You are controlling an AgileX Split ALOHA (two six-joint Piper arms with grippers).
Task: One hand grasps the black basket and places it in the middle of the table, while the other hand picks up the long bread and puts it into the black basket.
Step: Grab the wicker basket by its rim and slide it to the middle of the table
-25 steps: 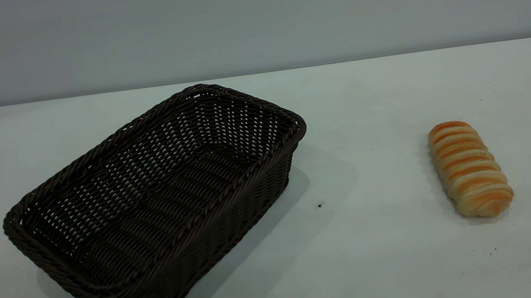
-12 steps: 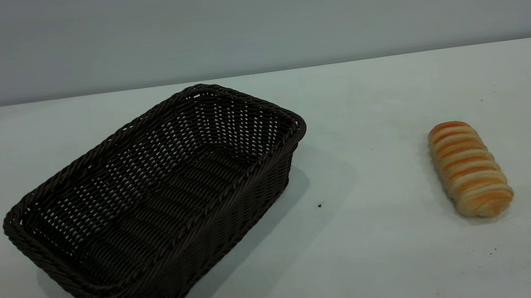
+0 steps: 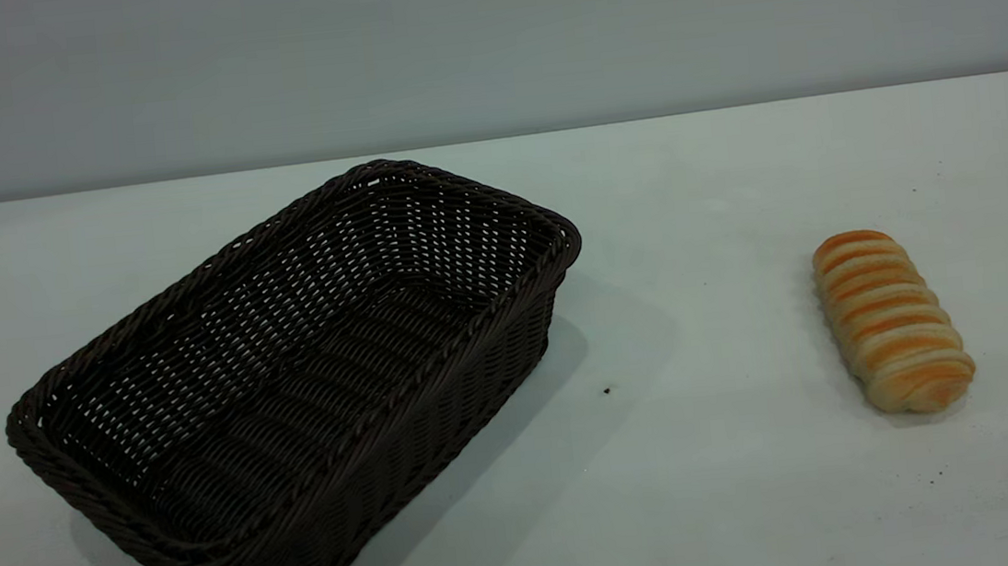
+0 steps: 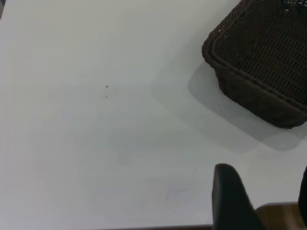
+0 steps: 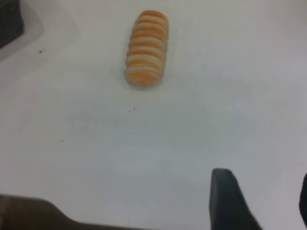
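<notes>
- The dark brown-black woven wicker basket (image 3: 292, 387) sits on the left of the white tabletop (image 3: 716, 466), with nothing in it.
- The ridged golden-orange and cream bread roll (image 3: 891, 320) lies well apart to its right.
- The left gripper (image 4: 261, 201) and the right gripper (image 5: 259, 201) hover at the table's edge, fingers spread, holding nothing.

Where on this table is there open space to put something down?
Widest bare patches: left of the dark woven wicker basket and right of the striped orange-and-cream bread roll. More white tabletop lies free behind both and along the near edge. Nowhere is crowded.
</notes>
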